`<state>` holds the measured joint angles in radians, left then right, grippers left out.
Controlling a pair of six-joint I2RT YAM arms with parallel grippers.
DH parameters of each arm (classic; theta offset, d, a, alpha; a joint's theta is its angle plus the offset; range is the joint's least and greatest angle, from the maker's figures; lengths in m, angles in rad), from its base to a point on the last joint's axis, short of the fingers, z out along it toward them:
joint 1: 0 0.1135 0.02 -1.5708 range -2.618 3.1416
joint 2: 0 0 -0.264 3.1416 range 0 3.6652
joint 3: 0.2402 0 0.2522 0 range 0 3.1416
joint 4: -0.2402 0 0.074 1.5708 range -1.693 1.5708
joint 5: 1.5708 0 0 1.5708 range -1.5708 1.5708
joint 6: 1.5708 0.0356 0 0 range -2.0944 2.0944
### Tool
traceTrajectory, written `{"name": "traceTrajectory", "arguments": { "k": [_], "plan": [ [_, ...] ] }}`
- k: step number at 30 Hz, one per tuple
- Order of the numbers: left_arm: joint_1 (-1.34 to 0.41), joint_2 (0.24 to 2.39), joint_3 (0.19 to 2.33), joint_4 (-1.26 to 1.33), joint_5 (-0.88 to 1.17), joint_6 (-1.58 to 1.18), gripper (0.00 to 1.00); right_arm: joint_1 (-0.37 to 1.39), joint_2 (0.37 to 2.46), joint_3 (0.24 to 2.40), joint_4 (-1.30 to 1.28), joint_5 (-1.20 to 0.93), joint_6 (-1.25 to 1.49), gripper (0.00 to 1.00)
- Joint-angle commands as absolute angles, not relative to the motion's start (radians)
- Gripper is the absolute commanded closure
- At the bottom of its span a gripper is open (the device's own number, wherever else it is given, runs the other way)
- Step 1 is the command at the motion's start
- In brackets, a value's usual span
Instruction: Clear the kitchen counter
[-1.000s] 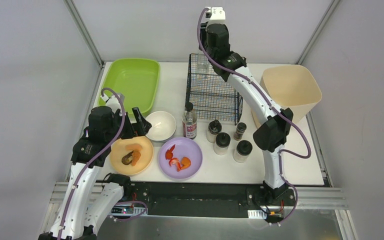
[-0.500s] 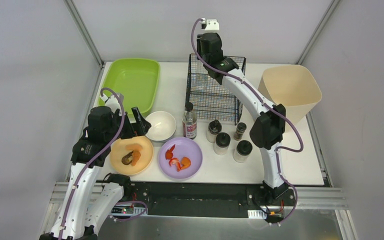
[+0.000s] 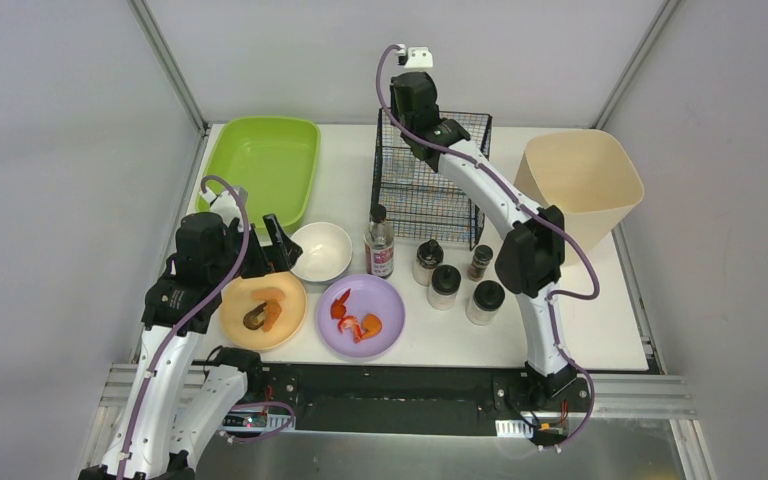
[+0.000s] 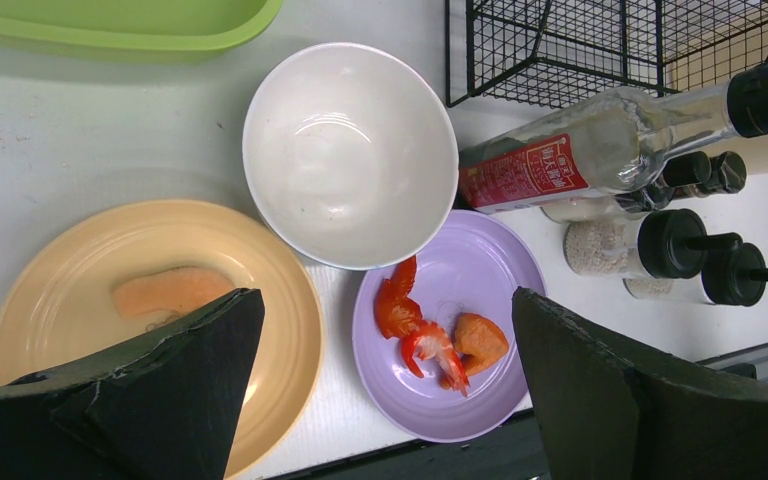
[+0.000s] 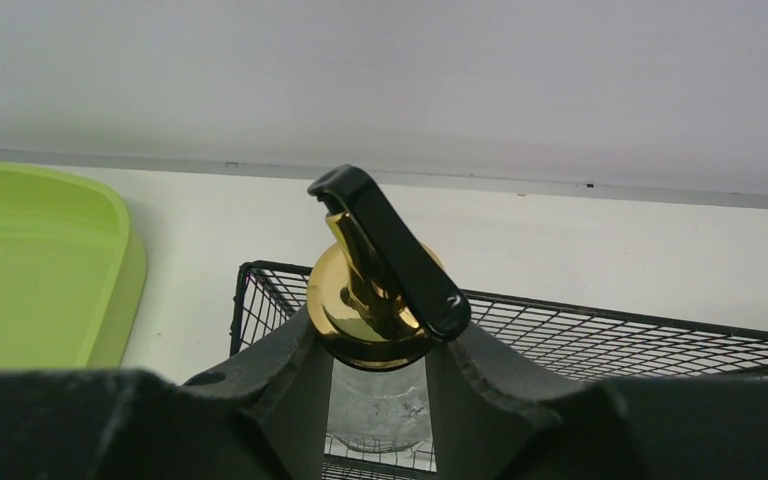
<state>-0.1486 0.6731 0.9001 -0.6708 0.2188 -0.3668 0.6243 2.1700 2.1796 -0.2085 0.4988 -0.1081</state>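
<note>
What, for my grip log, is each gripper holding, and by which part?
Right gripper: clear glass bottle with gold collar and black spout, clamped at its neck below the collar. Left gripper: open, nothing held.

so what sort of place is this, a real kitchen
Probably a lab mock-up of a kitchen counter: robot arms bolted at its edge, plain grey panels around it, a wire basket and spice jars laid out.

- The kitchen counter [image 3: 345, 190] is white.
- The tray [image 3: 260, 165] is lime green; the wire basket [image 3: 410, 195] is black.
- The bowl [image 4: 350, 150] is white.
- 1 plate [image 4: 70, 260] is pale orange, 1 plate [image 4: 505, 270] lilac.
- The pump bottle [image 5: 365, 315] has a gold collar and a black nozzle.
- 4 jars [image 3: 444, 285] carry black lids.
</note>
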Motion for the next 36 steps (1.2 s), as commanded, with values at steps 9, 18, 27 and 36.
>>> {"name": "traceTrajectory", "arguments": {
  "k": [9, 18, 27, 36],
  "plan": [
    [-0.135, 0.675, 0.888, -0.649, 0.226, -0.351, 0.00, 0.661, 2.057, 2.083, -0.081, 0.576, -0.110, 0.25],
    [-0.134, 0.678, 0.889, -0.649, 0.232, -0.351, 0.00, 0.683, 1.875, 1.847, -0.005, 0.646, -0.177, 0.17],
    [-0.127, 0.675, 0.890, -0.649, 0.230, -0.352, 0.01, 0.717, 1.657, 1.603, -0.005, 0.673, -0.179, 0.14],
    [-0.123, 0.674, 0.888, -0.648, 0.231, -0.354, 0.00, 0.778, 1.289, 1.304, -0.088, 0.427, -0.073, 0.14]
  ]
}}
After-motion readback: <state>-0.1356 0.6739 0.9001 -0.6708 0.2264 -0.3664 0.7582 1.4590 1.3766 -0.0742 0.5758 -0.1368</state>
